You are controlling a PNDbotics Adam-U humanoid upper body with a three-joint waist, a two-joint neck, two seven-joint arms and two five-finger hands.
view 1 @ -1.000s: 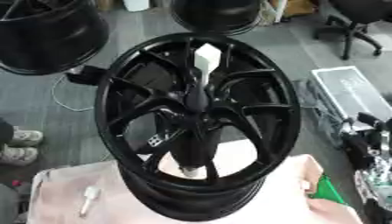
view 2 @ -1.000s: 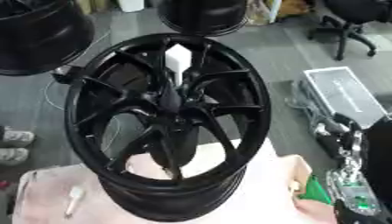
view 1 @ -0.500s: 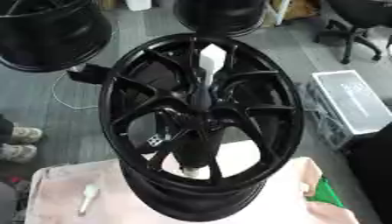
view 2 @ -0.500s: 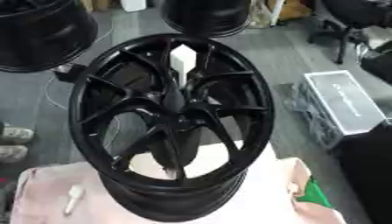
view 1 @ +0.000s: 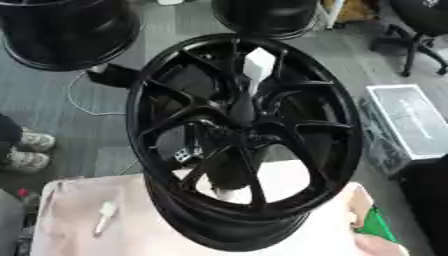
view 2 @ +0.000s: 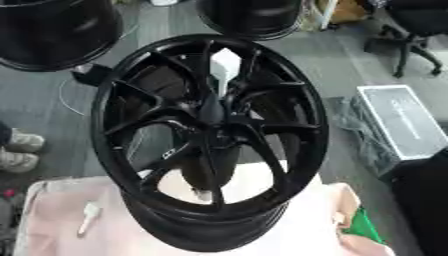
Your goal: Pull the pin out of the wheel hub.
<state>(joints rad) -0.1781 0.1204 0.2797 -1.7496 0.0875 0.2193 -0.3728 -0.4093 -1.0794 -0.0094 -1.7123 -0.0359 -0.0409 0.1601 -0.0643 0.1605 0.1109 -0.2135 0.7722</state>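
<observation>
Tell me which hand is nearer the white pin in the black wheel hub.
Cannot tell: neither hand shows in either view. The white pin stands untouched in the black spoked wheel hub.

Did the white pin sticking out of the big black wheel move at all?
No. The white pin sits in the same spot on the wheel hub, between the same spokes; only the camera shifted slightly.

My hands are out of view. The pin [view 1: 257, 67] stands clear above the hub [view 1: 238, 115], spokes [view 1: 302, 125] fanning round it (narrow gaps); open cloth [view 1: 70, 220] lies left, bar a small white piece [view 1: 104, 215].
</observation>
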